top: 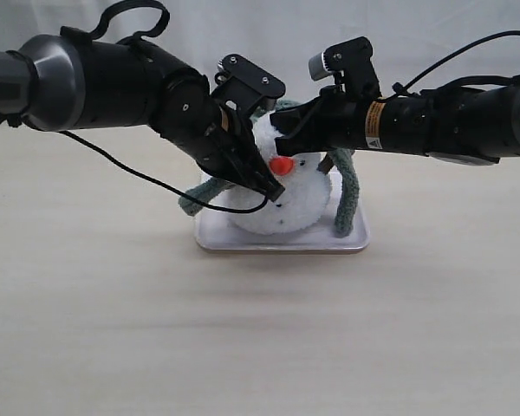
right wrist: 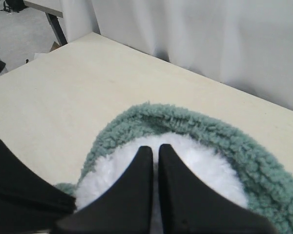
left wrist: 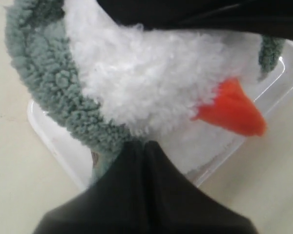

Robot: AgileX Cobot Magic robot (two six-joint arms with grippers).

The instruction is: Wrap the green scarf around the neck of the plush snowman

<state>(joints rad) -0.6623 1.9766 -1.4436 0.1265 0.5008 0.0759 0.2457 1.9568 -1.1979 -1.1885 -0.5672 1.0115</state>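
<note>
Pale wooden table, white curtain behind. Plush snowman sits in a shallow white tray, orange nose facing front. Green scarf loops round the back of its head, right end hanging down to the tray, left end sticking out past the tray's edge. Left gripper: jaws pressed together, tips against white fur just below the nose, beside the scarf. Right gripper: jaws closed, tips on the crown of the head, scarf arcing just beyond. Whether either nips fabric, cannot tell.
</note>
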